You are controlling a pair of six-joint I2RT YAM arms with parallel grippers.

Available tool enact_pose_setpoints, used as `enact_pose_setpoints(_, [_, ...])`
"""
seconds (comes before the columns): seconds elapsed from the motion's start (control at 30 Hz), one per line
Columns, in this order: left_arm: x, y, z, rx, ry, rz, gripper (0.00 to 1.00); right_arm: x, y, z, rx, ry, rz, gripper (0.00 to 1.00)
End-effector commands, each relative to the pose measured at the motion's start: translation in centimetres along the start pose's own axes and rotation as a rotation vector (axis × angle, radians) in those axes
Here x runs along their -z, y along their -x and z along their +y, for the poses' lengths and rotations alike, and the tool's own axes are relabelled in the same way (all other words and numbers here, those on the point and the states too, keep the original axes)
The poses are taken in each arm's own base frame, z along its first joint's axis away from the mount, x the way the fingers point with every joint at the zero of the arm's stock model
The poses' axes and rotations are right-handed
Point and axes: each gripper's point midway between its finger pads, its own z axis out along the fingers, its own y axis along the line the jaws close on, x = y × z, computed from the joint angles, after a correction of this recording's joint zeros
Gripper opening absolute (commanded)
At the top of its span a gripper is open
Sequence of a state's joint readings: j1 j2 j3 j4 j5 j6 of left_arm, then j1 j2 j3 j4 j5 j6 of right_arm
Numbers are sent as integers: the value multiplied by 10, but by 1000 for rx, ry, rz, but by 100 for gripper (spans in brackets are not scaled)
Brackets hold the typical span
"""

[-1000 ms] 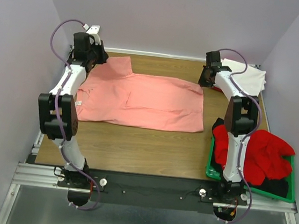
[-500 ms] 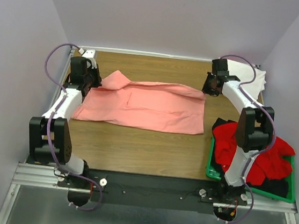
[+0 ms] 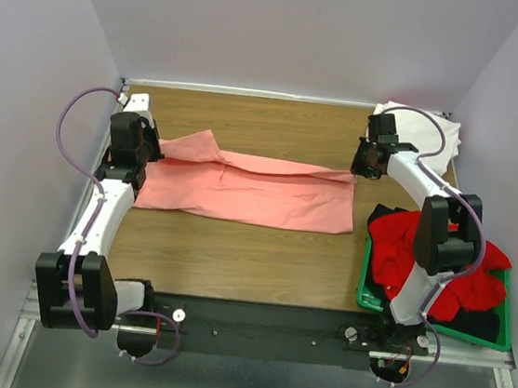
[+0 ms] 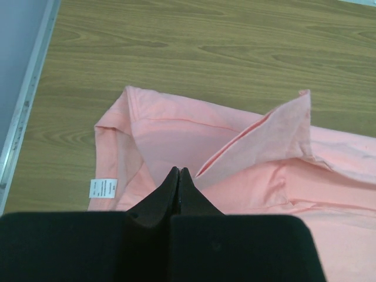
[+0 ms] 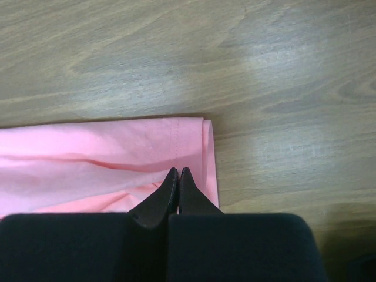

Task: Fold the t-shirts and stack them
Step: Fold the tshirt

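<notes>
A salmon-pink t-shirt (image 3: 259, 194) lies spread across the middle of the wooden table (image 3: 233, 257), its far edge lifted and doubled toward the near side. My left gripper (image 3: 152, 149) is shut on its far-left edge, and the cloth (image 4: 247, 176) rises in a fold from the closed tips (image 4: 178, 170). My right gripper (image 3: 360, 168) is shut on the far-right corner, where wrinkles in the cloth (image 5: 88, 158) run into the closed tips (image 5: 178, 171). A white t-shirt (image 3: 425, 133) lies at the back right. A bright red t-shirt (image 3: 474, 275) and a dark one (image 3: 483, 324) sit in the crate.
The green plastic crate (image 3: 362, 290) stands at the near right, beside the right arm's base. Purple walls close in the left, back and right sides of the table. A white care label (image 4: 103, 188) shows on the pink shirt's left end.
Both grippers have moved toward the near side, drawing the pink shirt's far edge with them. The shirt now looks narrower from front to back.
</notes>
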State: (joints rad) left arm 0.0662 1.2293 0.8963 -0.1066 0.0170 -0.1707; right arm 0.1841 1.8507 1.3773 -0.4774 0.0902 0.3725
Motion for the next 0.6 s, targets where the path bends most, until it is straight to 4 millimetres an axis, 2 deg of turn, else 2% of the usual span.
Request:
enact_pose_setpoints(0.0, [11, -5, 16, 21, 87, -2, 0, 11, 0, 5, 12, 29, -30, 0])
enact_pose_setpoints(0.2, [14, -25, 30, 44, 163, 40, 0, 9, -19, 1, 15, 19, -3, 0])
enact_pose_setpoints(0.33, [19, -31, 33, 60, 184, 47, 0, 7, -33, -3, 22, 1, 18, 0])
enact_pose_setpoints(0.43, [28, -41, 33, 89, 188, 64, 0, 10, -45, -9, 9, -16, 32, 12])
enact_pose_setpoints(0.47, [37, -38, 31, 121, 183, 46, 10, 16, -43, -10, 2, -12, 20, 19])
enact_pose_setpoints(0.5, [43, -48, 31, 137, 185, 62, 19, 19, -52, -12, -8, -17, 32, 37])
enact_pose_setpoints(0.53, [54, -40, 28, 181, 179, 15, 41, 22, -54, -12, -14, -15, 29, 46])
enact_pose_setpoints(0.57, [61, -36, 26, 204, 174, -10, 49, 32, -51, -11, -26, -3, 8, 58])
